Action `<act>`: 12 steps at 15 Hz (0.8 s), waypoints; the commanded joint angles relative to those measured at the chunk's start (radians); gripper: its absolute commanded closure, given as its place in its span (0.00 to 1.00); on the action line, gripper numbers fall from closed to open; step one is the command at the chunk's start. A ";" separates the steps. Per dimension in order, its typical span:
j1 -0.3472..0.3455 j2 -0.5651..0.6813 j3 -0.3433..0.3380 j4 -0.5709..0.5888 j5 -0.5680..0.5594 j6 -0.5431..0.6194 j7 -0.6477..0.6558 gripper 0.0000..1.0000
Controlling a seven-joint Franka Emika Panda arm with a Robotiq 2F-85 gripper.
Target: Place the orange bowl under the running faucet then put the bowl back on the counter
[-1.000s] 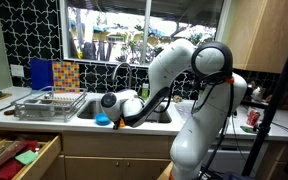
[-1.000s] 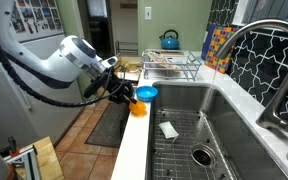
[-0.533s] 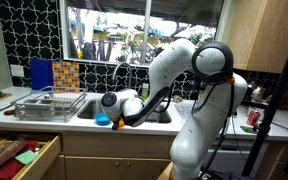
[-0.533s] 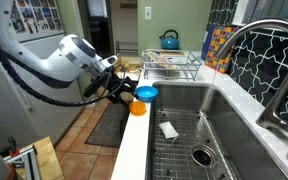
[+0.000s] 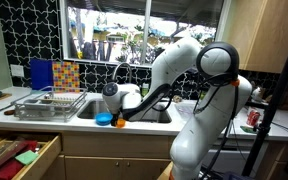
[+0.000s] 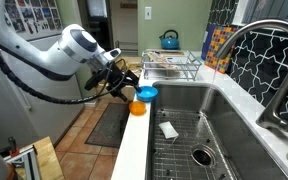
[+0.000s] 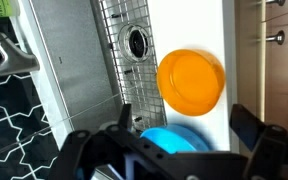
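Note:
The orange bowl (image 7: 191, 82) rests on the counter (image 7: 227, 40) along the front of the sink, close beside a blue bowl (image 7: 174, 140). In both exterior views the orange bowl (image 6: 138, 107) (image 5: 120, 122) sits free on the narrow counter strip (image 6: 134, 140). My gripper (image 6: 124, 82) (image 7: 187, 125) hangs just above the two bowls, open and holding nothing; its fingers (image 7: 249, 125) stand wide apart. The arched faucet (image 6: 259, 50) (image 5: 118, 72) rises at the back of the sink, well away from the bowl.
The steel sink (image 6: 184, 130) has a wire grid (image 7: 134, 40) and a small white scrap in it. A wire dish rack (image 5: 49, 103) (image 6: 172, 66) stands beside the basin, a kettle (image 6: 169, 40) beyond. A drawer (image 5: 19, 155) is pulled open; a red can (image 5: 251, 119) stands near my base.
My gripper has opened and let go of the orange bowl, then risen a little above it. The bowl stays on the counter by the blue bowl.

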 commanded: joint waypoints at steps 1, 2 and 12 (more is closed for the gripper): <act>0.006 -0.067 -0.044 0.036 0.241 0.017 -0.108 0.00; 0.004 -0.076 -0.045 0.057 0.310 0.006 -0.122 0.00; -0.021 0.008 -0.076 0.319 0.976 -0.196 -0.318 0.00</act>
